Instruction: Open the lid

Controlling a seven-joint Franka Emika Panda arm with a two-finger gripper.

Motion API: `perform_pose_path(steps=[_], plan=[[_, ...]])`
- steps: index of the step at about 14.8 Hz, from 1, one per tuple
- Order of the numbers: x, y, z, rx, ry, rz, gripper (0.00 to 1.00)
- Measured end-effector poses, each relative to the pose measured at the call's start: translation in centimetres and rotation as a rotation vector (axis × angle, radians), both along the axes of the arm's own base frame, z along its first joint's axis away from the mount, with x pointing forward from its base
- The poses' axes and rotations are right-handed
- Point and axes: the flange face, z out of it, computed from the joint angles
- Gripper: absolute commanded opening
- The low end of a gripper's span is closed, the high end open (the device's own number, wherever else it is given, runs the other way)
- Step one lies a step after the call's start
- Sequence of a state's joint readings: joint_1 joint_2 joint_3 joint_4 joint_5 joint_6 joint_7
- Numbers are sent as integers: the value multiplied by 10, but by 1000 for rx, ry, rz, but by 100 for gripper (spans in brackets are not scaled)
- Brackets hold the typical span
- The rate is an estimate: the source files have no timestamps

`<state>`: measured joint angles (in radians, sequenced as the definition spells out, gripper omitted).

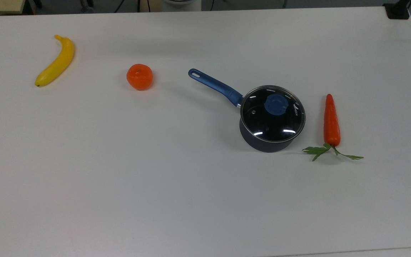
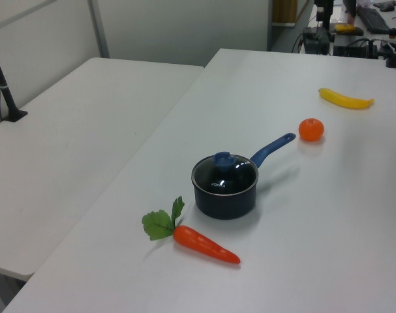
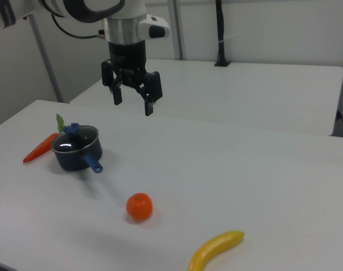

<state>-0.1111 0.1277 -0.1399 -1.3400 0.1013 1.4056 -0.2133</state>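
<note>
The lid (image 1: 273,114) is sitting flat on the saucepan (image 1: 268,142), closed, w/ its blue knob (image 1: 276,105) at centre and a small steam hole toward the handle side. In the top view the pan is standing right of centre on the white counter (image 1: 177,185), its blue handle (image 1: 214,85) pointing up-left. The carrot (image 1: 331,121) is lying just beside the pan on the top view's right, apart from it, leaves (image 1: 319,151) toward the near edge. The orange (image 1: 139,76) is resting well to the top view's left of the handle tip, and the banana (image 1: 55,61) is lying further left again.

In the right view the gripper (image 3: 131,100) is hanging in the air above the counter, up and to the right view's right of the pan, not touching anything. Jaws are standing wide apart, pointing down, holding nothing. The lid (image 3: 75,138) is seated on the pan there too, w/ the carrot (image 3: 41,147) behind it on the right view's left, the orange (image 3: 139,206) nearer the camera and the banana (image 3: 215,249) at the bottom.

In the left view the lid (image 2: 224,175) is covering the pan, carrot (image 2: 204,244) in front, orange (image 2: 311,129) and banana (image 2: 346,99) beyond the handle.
</note>
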Motion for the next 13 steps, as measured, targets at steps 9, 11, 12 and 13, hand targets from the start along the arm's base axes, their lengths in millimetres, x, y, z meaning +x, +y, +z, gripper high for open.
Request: perform_pose_path(steps=[9,11,12,13], plan=[[-2,32,1,22,-24,-7,100],[1,48,-2,22,-67,-49,100],[4,59,-6,22,-82,-75,100],[10,72,-12,23,-92,-97,100]])
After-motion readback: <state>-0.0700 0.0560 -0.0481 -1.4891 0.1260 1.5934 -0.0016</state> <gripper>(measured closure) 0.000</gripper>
